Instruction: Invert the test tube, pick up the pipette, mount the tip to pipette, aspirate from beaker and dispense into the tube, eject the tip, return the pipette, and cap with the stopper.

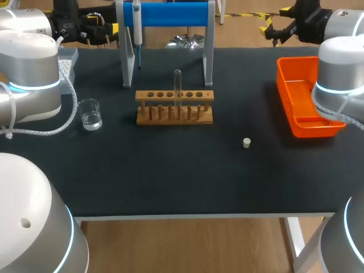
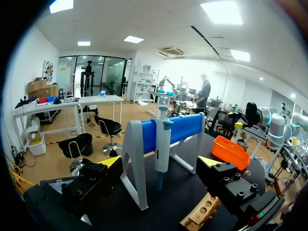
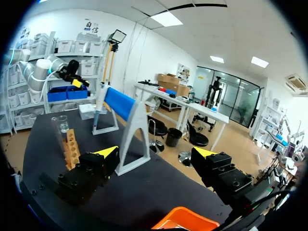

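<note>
The left hand [image 1: 90, 27] at the bench's [image 1: 170, 176] eleven o'clock and the right hand [image 1: 273, 28] at one o'clock both hang spread and empty. The test tube [image 1: 177, 91] stands round end up in the wooden rack [image 1: 174, 116] near centre. I'd pinch it mid-glass, lift straight clear, then turn it.

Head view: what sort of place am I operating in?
Probably a chemistry-style lab bench: a wooden rack holding an upside-down test tube, a pipette hanging on a blue stand, and a beaker of clear liquid, all on a black table.
</note>
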